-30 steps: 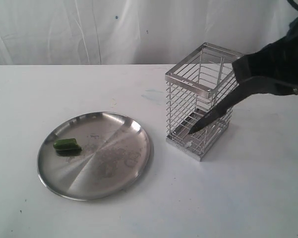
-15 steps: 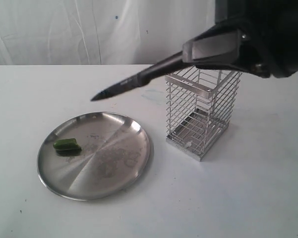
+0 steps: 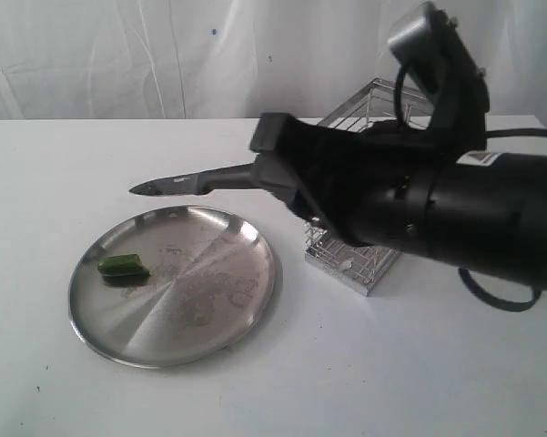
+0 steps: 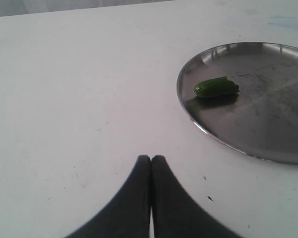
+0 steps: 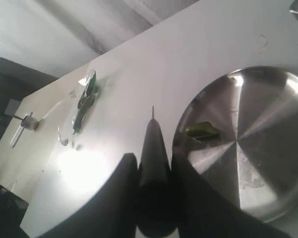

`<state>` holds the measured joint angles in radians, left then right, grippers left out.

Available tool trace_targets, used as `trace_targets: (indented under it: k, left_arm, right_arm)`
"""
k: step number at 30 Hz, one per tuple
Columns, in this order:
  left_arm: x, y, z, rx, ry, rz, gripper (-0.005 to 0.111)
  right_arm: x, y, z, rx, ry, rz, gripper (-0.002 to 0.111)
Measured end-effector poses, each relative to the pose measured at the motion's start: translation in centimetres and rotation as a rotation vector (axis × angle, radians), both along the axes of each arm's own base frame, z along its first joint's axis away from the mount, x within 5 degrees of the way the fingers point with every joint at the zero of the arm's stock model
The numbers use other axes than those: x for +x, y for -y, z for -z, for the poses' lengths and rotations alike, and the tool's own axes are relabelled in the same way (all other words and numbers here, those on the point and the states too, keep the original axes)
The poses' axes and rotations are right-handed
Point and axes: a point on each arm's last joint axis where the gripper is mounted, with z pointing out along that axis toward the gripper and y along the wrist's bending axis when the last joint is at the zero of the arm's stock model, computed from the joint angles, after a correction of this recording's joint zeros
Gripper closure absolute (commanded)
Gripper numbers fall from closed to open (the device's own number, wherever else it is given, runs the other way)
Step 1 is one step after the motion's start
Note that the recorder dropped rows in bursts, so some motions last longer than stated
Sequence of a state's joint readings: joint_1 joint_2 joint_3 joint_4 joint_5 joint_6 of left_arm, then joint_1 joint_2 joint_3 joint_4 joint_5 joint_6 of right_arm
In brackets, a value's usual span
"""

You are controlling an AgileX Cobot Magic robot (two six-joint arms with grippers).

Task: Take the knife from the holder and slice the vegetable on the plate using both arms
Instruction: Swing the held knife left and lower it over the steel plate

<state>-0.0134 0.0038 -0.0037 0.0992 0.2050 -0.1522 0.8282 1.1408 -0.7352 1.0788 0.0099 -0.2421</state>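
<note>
My white counter: plate lower left of frame, holder right of it, both resting on it.

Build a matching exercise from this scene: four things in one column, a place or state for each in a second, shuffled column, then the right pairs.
Things
1. knife
2. vegetable
3. holder
4. left gripper

Places or states
A. lying on the plate near its rim
B. shut, empty, over bare table beside the plate
C. held level in the right gripper, tip above the plate's far edge
D. standing on the table, largely hidden behind the right arm

Pairs: 1-C, 2-A, 3-D, 4-B
</note>
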Motion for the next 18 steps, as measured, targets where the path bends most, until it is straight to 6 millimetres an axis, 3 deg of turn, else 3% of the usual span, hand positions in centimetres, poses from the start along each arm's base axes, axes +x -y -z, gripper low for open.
trace_targets:
  k: [9, 18]
  left_arm:
    - [0.0, 0.0, 0.0, 0.000, 0.000, 0.000, 0.107]
    - [0.0, 0.0, 0.0, 0.000, 0.000, 0.000, 0.107]
  right_arm:
    - [0.0, -5.4, 5.1, -0.085, -0.004, 0.081, 0.108]
    - [0.5, -6.2, 7.4, 0.055, -0.136, 0.257, 0.108]
